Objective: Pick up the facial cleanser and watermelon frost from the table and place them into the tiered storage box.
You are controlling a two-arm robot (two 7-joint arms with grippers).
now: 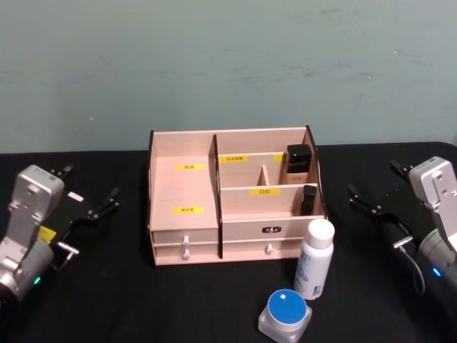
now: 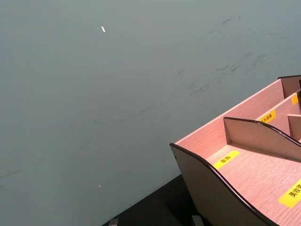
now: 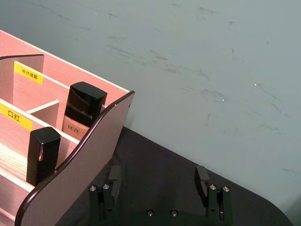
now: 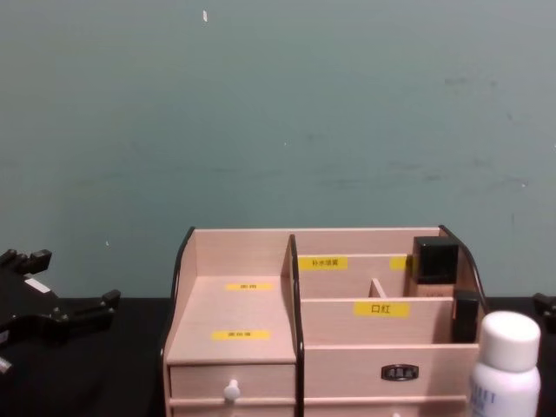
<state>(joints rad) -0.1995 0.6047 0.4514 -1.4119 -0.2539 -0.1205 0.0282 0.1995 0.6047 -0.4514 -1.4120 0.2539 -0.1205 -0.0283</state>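
Note:
The facial cleanser (image 1: 314, 259), a tall white bottle with a rounded cap, stands on the black table just in front of the tiered storage box (image 1: 182, 187), at its right end; the chest view shows its top (image 4: 506, 365). The watermelon frost (image 1: 285, 314), a squat frosted jar with a blue lid, sits nearer me, slightly left of the bottle. My left gripper (image 1: 89, 191) hovers open to the left of the box, holding nothing. My right gripper (image 1: 380, 187) hovers open to the right of the box, its fingers (image 3: 114, 176) spread beside the box's side wall (image 3: 80, 174).
Two black-capped cosmetic items (image 1: 299, 158) (image 1: 308, 200) stand in the box's right compartments. The box's left stepped compartments (image 4: 252, 304) hold nothing. A teal wall rises behind the table. Black tabletop lies free on both sides of the box.

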